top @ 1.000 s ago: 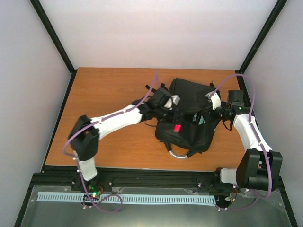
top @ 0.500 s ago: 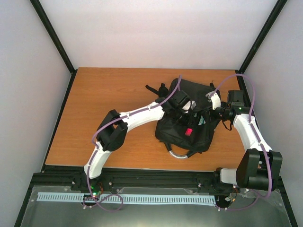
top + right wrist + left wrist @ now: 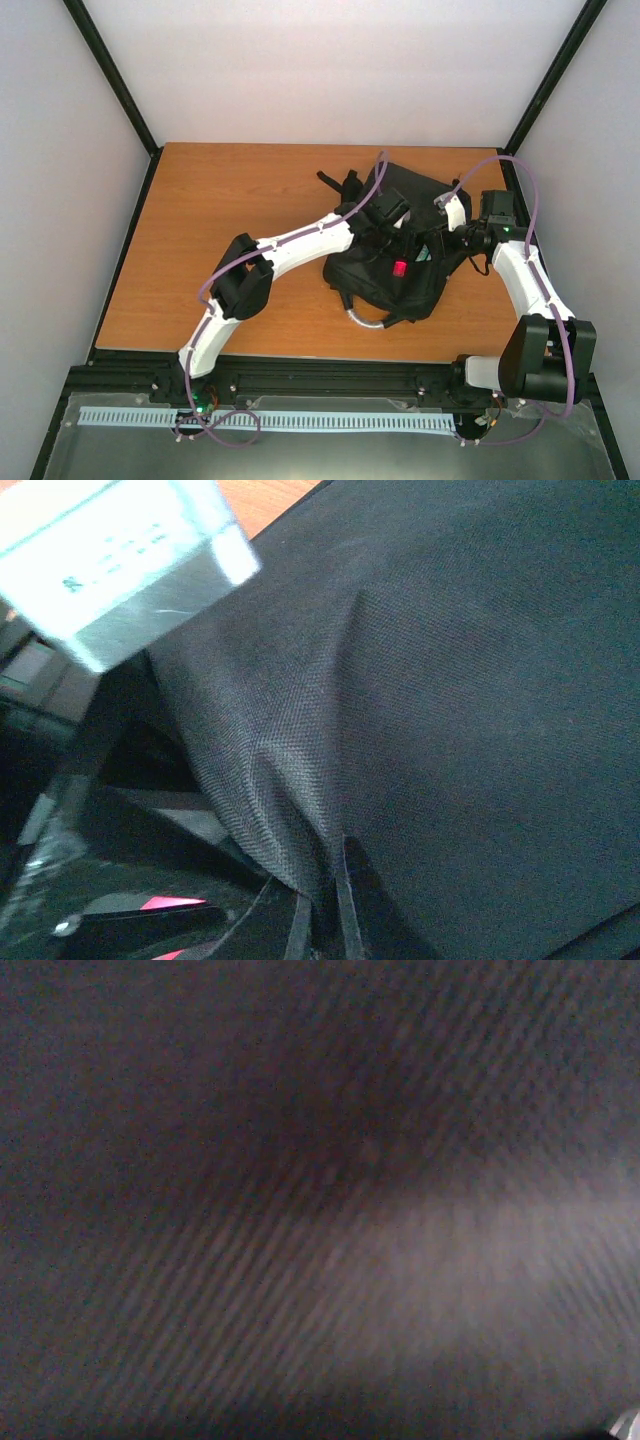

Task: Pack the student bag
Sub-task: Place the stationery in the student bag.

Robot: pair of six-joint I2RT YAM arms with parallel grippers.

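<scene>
The black student bag [image 3: 385, 275] lies on the right half of the wooden table, its grey handle loop [image 3: 364, 320] toward me. My left gripper [image 3: 393, 228] reaches into the bag's open top; its fingers are hidden, and the left wrist view shows only blurred dark fabric [image 3: 320, 1200]. My right gripper [image 3: 447, 218] is shut on a fold of the bag's fabric [image 3: 300, 780] at the bag's right edge, holding it up; its fingertips [image 3: 322, 920] pinch the cloth. A small red item [image 3: 400, 268] shows in the bag's opening and also in the right wrist view [image 3: 160, 905].
The black shoulder straps [image 3: 338, 181] stick out at the bag's far left. A pale grey-white block [image 3: 110, 560] fills the top left of the right wrist view. The table's right edge [image 3: 510, 200] is close to the right arm. Bare wood [image 3: 230, 200] lies left of the bag.
My left arm has stretched to the right and its gripper has gone into the bag's opening. The red item has shifted right. The right gripper has kept its hold.
</scene>
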